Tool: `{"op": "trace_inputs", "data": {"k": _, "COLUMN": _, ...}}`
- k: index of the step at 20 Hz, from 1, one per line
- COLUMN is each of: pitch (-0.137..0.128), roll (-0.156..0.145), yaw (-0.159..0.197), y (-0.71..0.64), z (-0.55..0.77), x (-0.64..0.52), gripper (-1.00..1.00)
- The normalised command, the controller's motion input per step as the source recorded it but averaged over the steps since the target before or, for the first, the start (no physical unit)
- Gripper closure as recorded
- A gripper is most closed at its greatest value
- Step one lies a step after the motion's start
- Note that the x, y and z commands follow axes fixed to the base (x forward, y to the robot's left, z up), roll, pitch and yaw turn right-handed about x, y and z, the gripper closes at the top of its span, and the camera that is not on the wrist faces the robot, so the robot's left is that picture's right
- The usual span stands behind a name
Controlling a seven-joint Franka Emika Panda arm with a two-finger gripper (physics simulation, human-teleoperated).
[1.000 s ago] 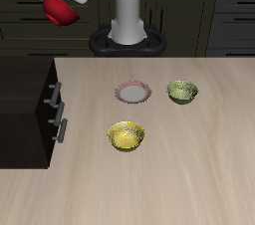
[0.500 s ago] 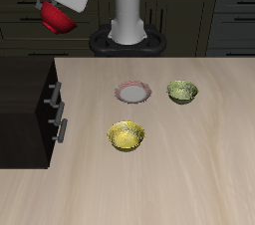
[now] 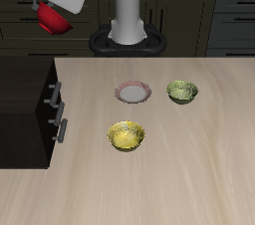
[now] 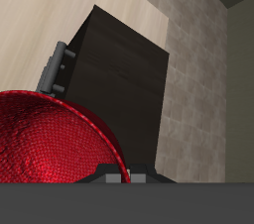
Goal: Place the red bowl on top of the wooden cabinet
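Exterior view: the wooden cabinet fills the table's edge; high above its back, the tilted gripper grasps the red bowl in the air. Farther along lie a yellow bowl, a plate and an olive-green bowl.

Even, soft light falls from above; the pale tabletop is bright, the background dim. Small bowls cast no visible shadows. Both renders are low-resolution and slightly pixelated, with no glare or edge distortion visible.
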Motion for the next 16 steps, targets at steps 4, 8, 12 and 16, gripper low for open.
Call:
{"op": "trace_inputs", "data": {"k": 4, "pitch": 0.035, "roll": -0.009, "yaw": 0.01, "y": -0.06, "z": -0.2, "x": 0.04, "gripper": 1.0}}
{"op": "trace_inputs", "data": {"k": 8, "pitch": 0.02, "roll": 0.004, "yaw": 0.014, "y": -0.02, "z": -0.17, "x": 0.04, "gripper": 1.0}}
{"op": "trace_inputs", "data": {"k": 12, "pitch": 0.01, "roll": 0.004, "yaw": 0.008, "y": -0.01, "z": -0.13, "x": -0.01, "gripper": 1.0}}
{"op": "trace_inputs", "data": {"k": 16, "pitch": 0.015, "roll": 0.007, "yaw": 0.003, "y": 0.01, "z": -0.09, "x": 0.01, "gripper": 1.0}}
